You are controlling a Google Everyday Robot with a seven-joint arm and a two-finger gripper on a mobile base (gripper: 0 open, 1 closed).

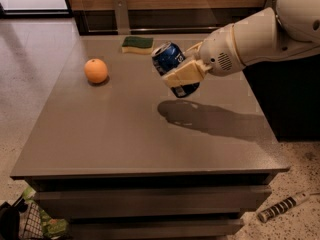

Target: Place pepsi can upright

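Wire basket on floor by near-left corner of table, w/ green stuff inside. Pepsi can up in air over table's far-right part, clear of the top. Dark blue, white marks on side not legible. Long axis tilted: silver top up & left, base down & right. Gripper clamped across can's middle. Orange on table's far-left part, sponge at table's far edge.
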